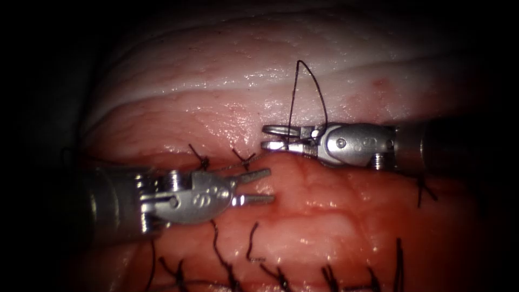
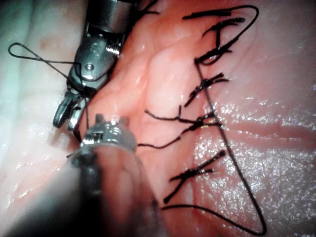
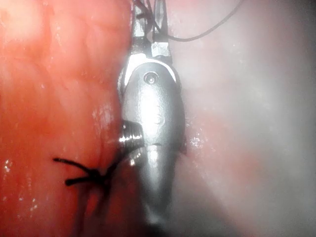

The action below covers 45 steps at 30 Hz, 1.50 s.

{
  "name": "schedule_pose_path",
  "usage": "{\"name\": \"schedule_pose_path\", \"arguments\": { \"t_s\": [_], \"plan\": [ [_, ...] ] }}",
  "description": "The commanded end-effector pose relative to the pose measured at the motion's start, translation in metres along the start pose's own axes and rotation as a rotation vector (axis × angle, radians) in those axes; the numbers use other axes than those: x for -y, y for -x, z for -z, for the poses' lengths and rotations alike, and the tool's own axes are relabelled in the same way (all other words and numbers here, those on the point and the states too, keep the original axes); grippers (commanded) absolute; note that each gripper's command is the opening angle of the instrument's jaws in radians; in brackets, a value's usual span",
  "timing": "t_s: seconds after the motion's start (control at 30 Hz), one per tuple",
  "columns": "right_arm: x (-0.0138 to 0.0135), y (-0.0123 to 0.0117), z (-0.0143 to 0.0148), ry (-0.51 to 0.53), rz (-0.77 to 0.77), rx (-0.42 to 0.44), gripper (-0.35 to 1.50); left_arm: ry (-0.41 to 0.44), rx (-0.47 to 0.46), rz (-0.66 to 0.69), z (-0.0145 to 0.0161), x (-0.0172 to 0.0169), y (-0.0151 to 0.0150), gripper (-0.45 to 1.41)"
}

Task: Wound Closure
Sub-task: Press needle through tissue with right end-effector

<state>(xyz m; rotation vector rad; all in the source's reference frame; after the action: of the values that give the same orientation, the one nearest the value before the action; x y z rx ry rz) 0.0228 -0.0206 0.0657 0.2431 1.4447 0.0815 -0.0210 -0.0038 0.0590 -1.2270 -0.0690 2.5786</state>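
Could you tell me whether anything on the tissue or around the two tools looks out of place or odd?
One thing stands out: a tall loop of dark thread stands free above the pale pork tissue, draped around the right silver hand. The left silver hand is open and holds nothing. The knotted dark stitches lie tidy.

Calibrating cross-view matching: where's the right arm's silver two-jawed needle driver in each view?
Endoscope view: the right arm's silver needle driver enters from the right, jaws open, up and right of the left arm's open, empty tool.
Left wrist view: it sits just beyond the left tool's wrist.
Right wrist view: its own open jaws sit ahead of its shaft.
Shared landmark: the dark thread loop at its jaws.
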Motion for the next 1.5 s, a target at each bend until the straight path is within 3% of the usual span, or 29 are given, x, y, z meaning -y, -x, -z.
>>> {"name": "schedule_pose_path", "arguments": {
  "t_s": [0.03,0.27,0.67,0.9,1.5],
  "plan": [
    [0.0001,0.0005,-0.0009,-0.003,-0.005,0.001,-0.35,0.0,-0.001,-0.001,-0.0007,0.0,0.0,0.09],
    [0.0009,0.0014,-0.0012,-0.064,-0.099,0.004,-0.35,0.0,-0.001,-0.001,-0.0007,0.0,0.0001,0.09],
    [0.0017,0.0014,-0.0014,-0.175,-0.406,0.02,-0.35,0.001,-0.001,-0.002,-0.0006,0.0,0.0001,0.1],
    [0.0035,0.0012,-0.0024,-0.261,-0.399,0.06,-0.35,0.001,-0.001,-0.008,-0.0006,0.0,0.0001,0.12],
    [0.0045,0.0008,-0.0029,-0.396,-0.419,0.089,-0.35,0.0,-0.001,-0.014,-0.0007,-0.0003,0.0001,0.1]
  ]
}}
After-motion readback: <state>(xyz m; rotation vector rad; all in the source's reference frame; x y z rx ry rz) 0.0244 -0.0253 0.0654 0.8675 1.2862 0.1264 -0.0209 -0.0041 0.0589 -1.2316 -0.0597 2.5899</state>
